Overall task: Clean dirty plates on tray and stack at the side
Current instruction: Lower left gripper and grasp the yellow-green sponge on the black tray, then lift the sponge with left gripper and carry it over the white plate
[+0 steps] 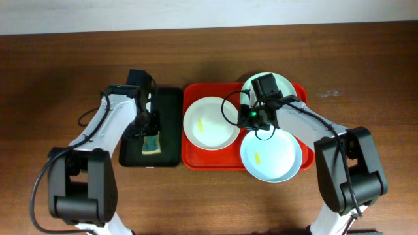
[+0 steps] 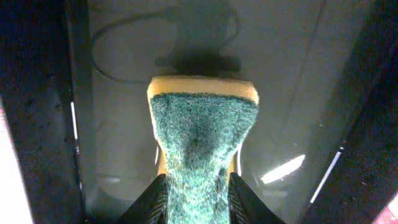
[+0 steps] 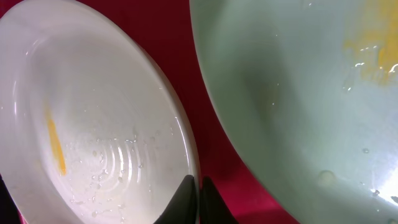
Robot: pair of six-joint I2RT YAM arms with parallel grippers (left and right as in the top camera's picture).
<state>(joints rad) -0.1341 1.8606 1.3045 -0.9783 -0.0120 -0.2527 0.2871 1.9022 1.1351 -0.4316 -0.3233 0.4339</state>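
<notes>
The red tray [image 1: 189, 158] holds a white plate [image 1: 206, 127] with a yellow smear, a mint plate [image 1: 282, 83] at the back, and a pale blue plate [image 1: 271, 156] with a yellow smear overhanging the front right rim. My right gripper [image 1: 248, 119] is shut on the white plate's right rim. In the right wrist view that rim runs between the closed fingers of the right gripper [image 3: 199, 190], with the white plate [image 3: 93, 112] to the left and a smeared mint plate [image 3: 298, 93] to the right. My left gripper [image 2: 198, 196] is part open over a green-and-yellow sponge [image 2: 202, 137].
A narrow black tray [image 1: 170, 117] lies left of the red tray, and the left gripper [image 1: 149, 127] hovers over the sponge [image 1: 151, 144] in it. Brown wooden table [image 1: 65, 59] surrounds both trays. A cable loops beside each arm.
</notes>
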